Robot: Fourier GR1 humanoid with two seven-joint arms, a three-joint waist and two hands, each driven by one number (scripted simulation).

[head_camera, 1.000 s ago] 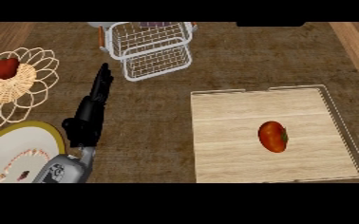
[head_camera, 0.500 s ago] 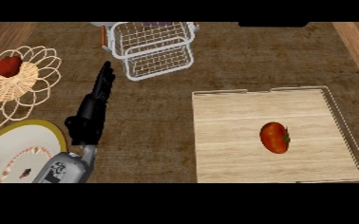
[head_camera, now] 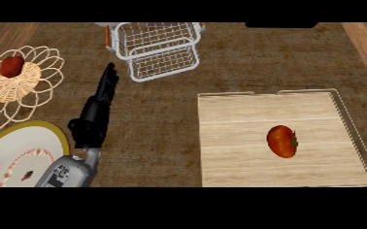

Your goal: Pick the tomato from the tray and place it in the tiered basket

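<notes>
**Tomato on the tray at lower right, left hand stretched out over the bench at centre left**

You see the tomato (head_camera: 282,141) lying on the pale wooden tray (head_camera: 237,121) in the lower right of the frame. It sits near the tray's middle, apart from the raised rim on every side. It is red and glossy, a little taller than wide from this angle, with a darker mark at its right edge that may be the stem end.

The tiered basket (head_camera: 158,48), white wire, stands at the upper centre of the frame, well apart from the tray. Between the two you have only bare brown bench (head_camera: 258,58); nothing stands on that stretch.

Your left hand (head_camera: 95,116) lies at centre left, above its grey forearm, its fingers (head_camera: 109,77) straight and pressed together, pointing toward the top of the frame and holding nothing. Its fingertips end just left of the basket's lower tier.

At the far left a woven wicker bowl (head_camera: 39,85) holds a red item (head_camera: 12,66). Below it, at lower left, a yellow-rimmed plate (head_camera: 28,145) is partly hidden by the forearm.

Your right hand does not show.
</notes>
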